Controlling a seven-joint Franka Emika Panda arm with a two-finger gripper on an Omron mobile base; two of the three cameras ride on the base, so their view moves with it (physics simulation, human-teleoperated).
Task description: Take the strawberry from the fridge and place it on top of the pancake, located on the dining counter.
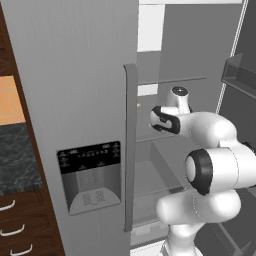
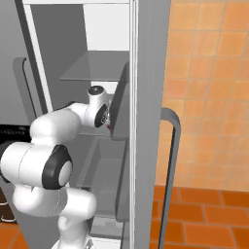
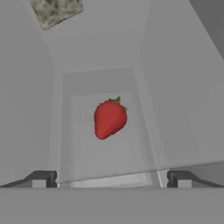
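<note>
I see the arm reaching into the open fridge (image 1: pixel 90 100). The hand (image 3: pixel 111 179) is spread wide, holding nothing. The strawberry (image 3: pixel 110 119) lies on a glass shelf (image 3: pixel 105 153), beyond and between the fingertips (image 3: pixel 43 179), untouched.

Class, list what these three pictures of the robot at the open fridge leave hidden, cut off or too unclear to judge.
- Strawberry: whether it touches the fridge floor, unclear in the hand view.
- Gripper: fingers cut off by the hand view's bottom; hidden behind the wrist in the left base view, behind the open door in the right.
- Mottled object: cut off at the hand view's top, unidentifiable.
</note>
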